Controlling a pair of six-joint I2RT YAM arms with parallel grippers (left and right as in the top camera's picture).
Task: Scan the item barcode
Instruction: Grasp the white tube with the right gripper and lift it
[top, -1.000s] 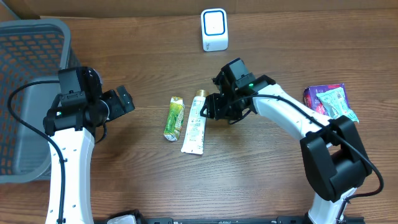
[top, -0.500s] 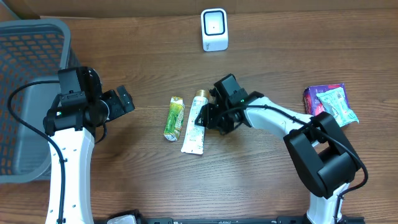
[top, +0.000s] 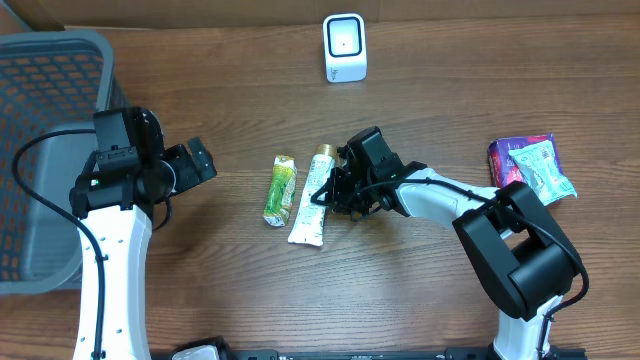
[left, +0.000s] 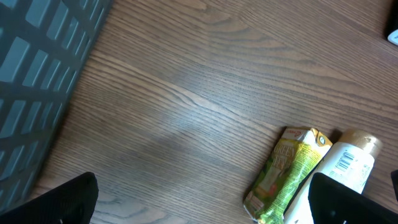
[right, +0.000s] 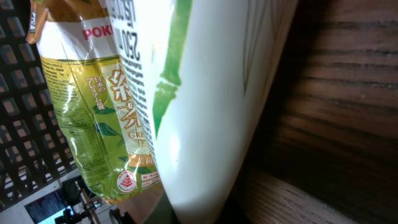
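A brown wood-grain table (top: 200, 290) carries everything. Near its centre lies a white tube (top: 309, 222), flat on the wood, its gold cap pointing toward 12 o'clock and slightly to 1. Just beside it, at its 9 o'clock, a green packet (top: 280, 190) lies lengthwise in much the same direction; whether the two touch I cannot tell. At 12 o'clock, near the far edge, a small white scanner (top: 345, 47) stands upright. At 3 o'clock lies a heap of purple and teal packets (top: 530, 163). At 9 to 10 o'clock sits a grey mesh basket (top: 50, 50).
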